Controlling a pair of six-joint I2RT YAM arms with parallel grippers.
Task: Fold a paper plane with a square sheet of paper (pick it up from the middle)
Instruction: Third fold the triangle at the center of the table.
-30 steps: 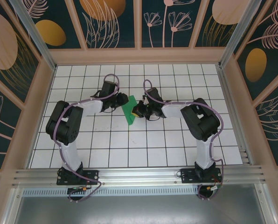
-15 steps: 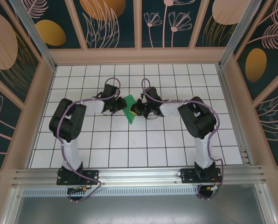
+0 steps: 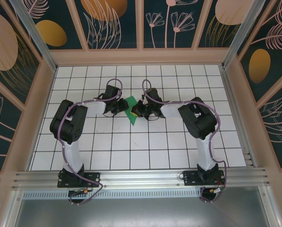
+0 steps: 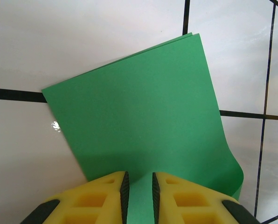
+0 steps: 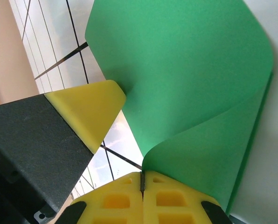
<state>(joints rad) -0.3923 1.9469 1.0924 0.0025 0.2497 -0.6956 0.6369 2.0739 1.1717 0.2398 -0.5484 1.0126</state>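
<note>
Change: over the last second the right gripper (image 3: 137, 110) has moved left across the green sheet of paper (image 3: 131, 118), closer to the left gripper (image 3: 122, 108). Less green shows from above than before.
Meaning for the task: we judge a flap is being rolled over for a fold. The right wrist view shows the paper (image 5: 185, 70) arching in a soft curl, so no crease is pressed yet, and the plane is far from finished.
Right jaws: the right gripper (image 5: 142, 173) is closed tight, pads together, with the curled edge of the sheet running into the seam. We read that as a pinch on the paper.
Left jaws: the left gripper (image 4: 138, 175) stands a narrow slit apart with green showing through the gap. We see nothing clamped, and one of its fingers (image 5: 90, 109) touches the sheet.
Paper's place: mid-table on the white grid table (image 3: 179, 142), between the two grippers. It is already doubled, with two layers showing at its far edge (image 4: 143, 116).
Writing: we find no brand, label or lettering. The wall panels carry only plant drawings.
</note>
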